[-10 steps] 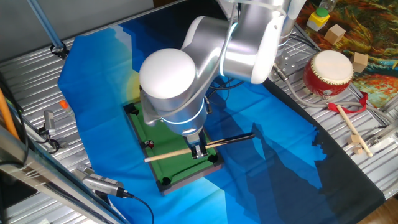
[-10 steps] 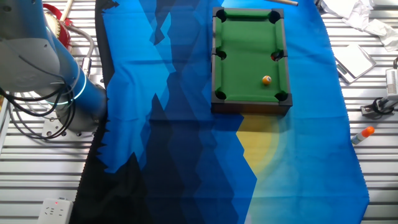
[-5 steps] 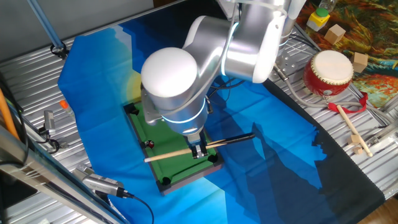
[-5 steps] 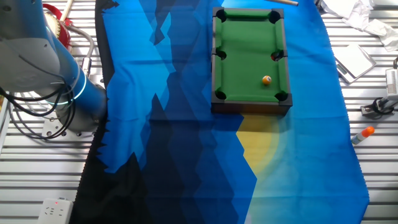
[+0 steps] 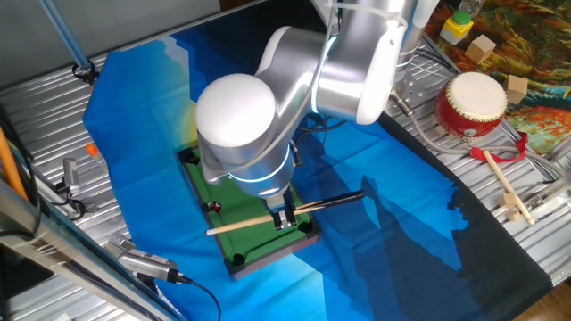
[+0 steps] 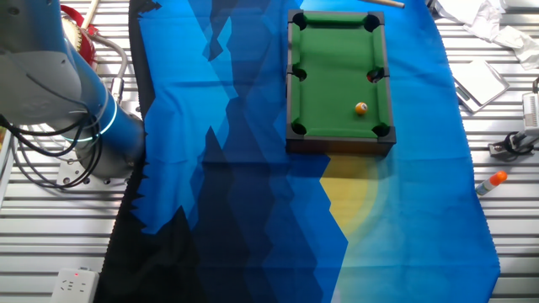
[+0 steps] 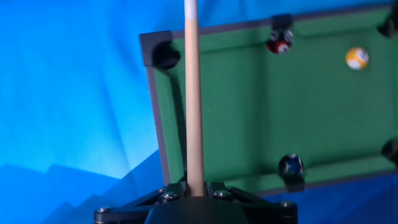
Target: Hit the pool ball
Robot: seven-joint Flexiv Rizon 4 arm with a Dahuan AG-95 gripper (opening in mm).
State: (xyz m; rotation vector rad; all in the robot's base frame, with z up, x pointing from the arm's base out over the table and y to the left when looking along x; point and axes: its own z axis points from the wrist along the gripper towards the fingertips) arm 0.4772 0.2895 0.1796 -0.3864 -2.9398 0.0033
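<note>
Gripper (image 5: 285,218) is clamped on the wooden cue stick (image 7: 192,93), pool ball (image 7: 357,58) sits well off to its right, apparently untouched.

Cue stick (image 7: 193,93) pale smooth wood; pool table (image 6: 330,84) matt green felt with dark frame. Pool ball (image 7: 357,58) glossy, orange-yellow. Blue cloth (image 6: 236,126) soft and creased over ribbed bare-metal tabletop (image 6: 472,252); arm (image 5: 268,116) shell smooth, semi-gloss white and silver.
</note>
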